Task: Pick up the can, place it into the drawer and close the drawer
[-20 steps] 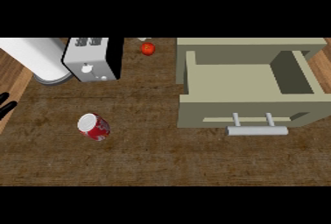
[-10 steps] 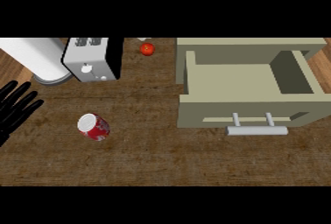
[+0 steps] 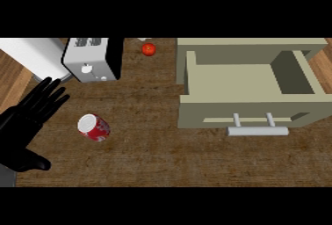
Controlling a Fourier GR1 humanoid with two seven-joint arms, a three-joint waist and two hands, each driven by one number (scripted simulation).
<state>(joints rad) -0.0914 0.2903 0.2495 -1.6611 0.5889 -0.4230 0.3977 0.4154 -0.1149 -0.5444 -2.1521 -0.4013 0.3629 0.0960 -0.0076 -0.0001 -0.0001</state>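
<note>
One robot hand in view: left robot hand [image 3: 26, 127], at the left edge of the worktop [image 3: 149, 154], fingers straight and spread wide, pointing far, thumb toward the near side; holding nothing.
Right robot hand: not visible.
Can: can [image 3: 94, 127], red with a white end, standing upright on the worktop, white end on top; just right of the left robot hand's palm, a gap between them, not touching.
Drawer: drawer [image 3: 246, 85], beige, pulled out, at the right side; inside looks bare, with its right inner wall in shadow.
Handle: handle [image 3: 257, 130], pale bar on two posts, on the drawer's near front.
Can vs drawer: can well left of the drawer front, outside it.
Toaster: toaster [image 3: 91, 59], white and black, far left, beyond the can.
White cylinder: white cylinder [image 3: 35, 57], far left corner, touching or just beside the toaster; cannot tell which.
Tomato: tomato [image 3: 149, 49], small and red, far edge, between toaster and drawer.
</note>
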